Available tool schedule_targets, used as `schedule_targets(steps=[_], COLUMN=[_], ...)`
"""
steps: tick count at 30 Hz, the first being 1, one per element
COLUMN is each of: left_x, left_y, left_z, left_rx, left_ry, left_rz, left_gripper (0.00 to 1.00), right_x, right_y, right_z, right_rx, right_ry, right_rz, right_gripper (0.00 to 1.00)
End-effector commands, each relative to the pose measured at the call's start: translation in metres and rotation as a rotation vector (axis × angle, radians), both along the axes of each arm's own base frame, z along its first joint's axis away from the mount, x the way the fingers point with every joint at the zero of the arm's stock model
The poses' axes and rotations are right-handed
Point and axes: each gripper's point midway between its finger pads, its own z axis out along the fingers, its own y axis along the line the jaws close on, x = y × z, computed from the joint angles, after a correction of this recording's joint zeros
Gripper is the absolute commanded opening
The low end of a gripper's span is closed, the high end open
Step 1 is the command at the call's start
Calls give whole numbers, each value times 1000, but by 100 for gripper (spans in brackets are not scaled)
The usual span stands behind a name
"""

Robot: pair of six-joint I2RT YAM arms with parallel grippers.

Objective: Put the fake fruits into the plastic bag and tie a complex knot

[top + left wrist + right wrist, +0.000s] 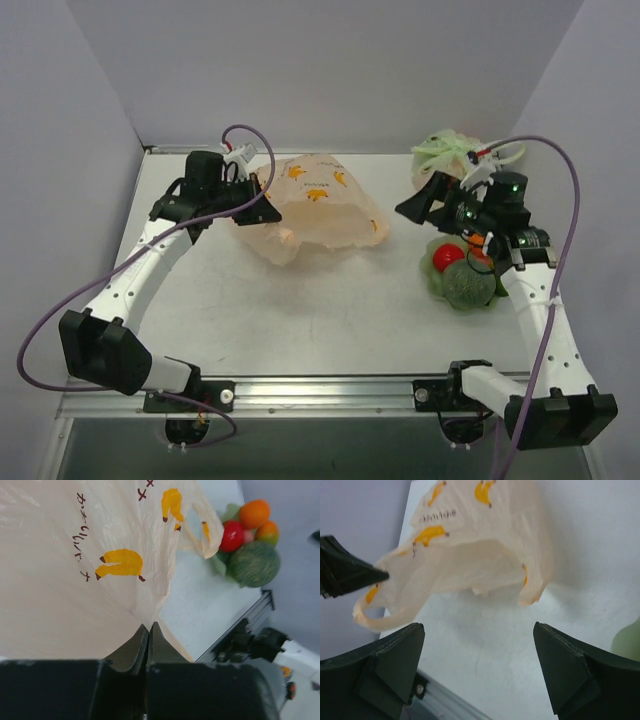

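Pressed together on the film, my left gripper [148,627] pinches the rim of the plastic bag [320,205] at its left end, and the peach sheet fans out from the fingertips across most of the left wrist view. I see the bag lying on the table [300,330] left of centre toward the far side. Its mouth faces the near side and sags open, the printed yellow bananas show on top, and one handle loop [375,622] droops below the pinch.

My right gripper [477,630] hangs with its fingers spread wide and nothing between them. It points left at the bag but is well apart from it, with bare table between.

I see the fake fruits [460,275] in a heap on the right side of the table, just beside the right arm and partly under it. The red piece [231,536] and the orange piece [254,512] sit against the dark green bumpy piece [254,563]. None of them is in the bag. Behind the right gripper, at the far right, sits a pale green bag [450,152].
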Motion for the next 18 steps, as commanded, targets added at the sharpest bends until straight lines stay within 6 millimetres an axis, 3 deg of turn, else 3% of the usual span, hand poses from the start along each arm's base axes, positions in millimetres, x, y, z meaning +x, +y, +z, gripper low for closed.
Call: schedule_targets(steps=[1,4,9,13,14,16,18], left_x=[9,11,11,6,3,-3,-11], left_y=[-19,-24,-26,-30,-32,-35,-40], left_z=[57,66,71,69,75,65,72], left_rx=[-241,-310,-375,-450,-473,-490,-522], left_ry=[-33,-16,-3,36,11,38,-10], left_rz=[42,59,84,87,72,68,27], left_gripper=[0,0,0,0,0,0,0], right_x=[-29,-37,-22,-4,3,12,26], right_y=[30,40,50,67,70,75,78], right_z=[-53,-82,-102,-99,-101,-98,-101], right_rx=[203,301,448,550,551,544,525], right_ry=[269,383,456,474,476,456,450], right_rz=[75,42,-123,-150,-154,-155,-168], right_gripper=[96,100,100,100,100,100,100])
